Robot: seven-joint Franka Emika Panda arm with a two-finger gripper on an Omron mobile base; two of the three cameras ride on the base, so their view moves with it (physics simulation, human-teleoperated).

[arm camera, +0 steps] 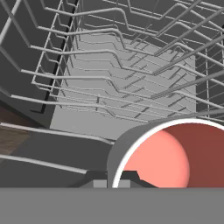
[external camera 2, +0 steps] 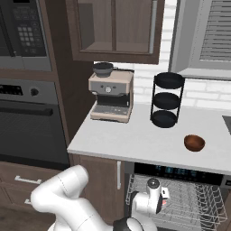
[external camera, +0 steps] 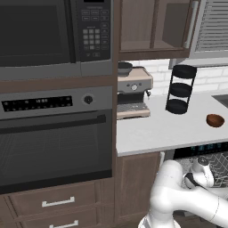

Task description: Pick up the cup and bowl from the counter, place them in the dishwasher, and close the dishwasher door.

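The gripper (arm camera: 114,183) holds the cup (arm camera: 168,155) over the rack (arm camera: 109,74), lower right; the bowl (external camera 2: 194,142) sits on the worktop (external camera 2: 135,140).

Brown wood cabinets (external camera 2: 115,27), white brick backsplash (external camera 2: 205,92).

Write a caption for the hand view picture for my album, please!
A cup with a red inside hangs over the dishwasher's grey wire rack.

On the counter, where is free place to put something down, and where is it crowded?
The counter is bare along its front, from its left edge to the brown bowl. Also bare: between bowl and black tiered stand. The back is crowded, with the coffee machine beside the stand.
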